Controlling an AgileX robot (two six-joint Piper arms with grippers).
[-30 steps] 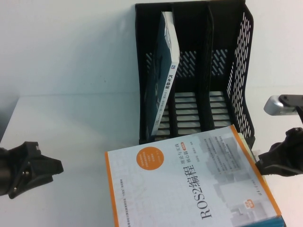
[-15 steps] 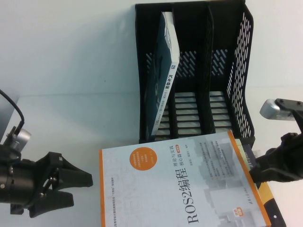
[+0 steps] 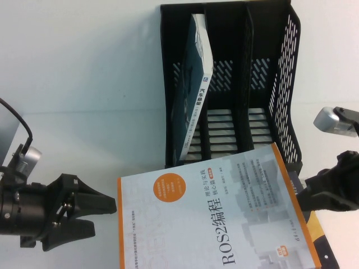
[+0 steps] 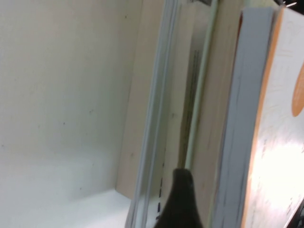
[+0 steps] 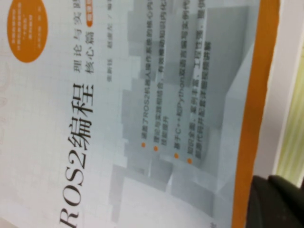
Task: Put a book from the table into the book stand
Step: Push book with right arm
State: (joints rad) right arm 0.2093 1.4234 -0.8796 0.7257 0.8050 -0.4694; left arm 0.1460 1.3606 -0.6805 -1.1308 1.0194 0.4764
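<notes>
- Left gripper (image 3: 106, 210), fingers spread wide and holding nothing, is hovering just beside the ROS2 book (image 3: 213, 216) (left edge).
- The book is lying on a stack of other books before the black book stand (image 3: 283, 84).
- Right gripper (image 3: 305, 193) is touching its right edge; finger state unclear.

High view taken from raised point on robot's side, angled down at table (image 3: 84, 73); book stand (image 3: 224, 78) seen at far side. Left wrist view set close against book (image 4: 280, 123) edge. Right wrist view held close above cover. Book (image 3: 210, 216) shared by all three.
</notes>
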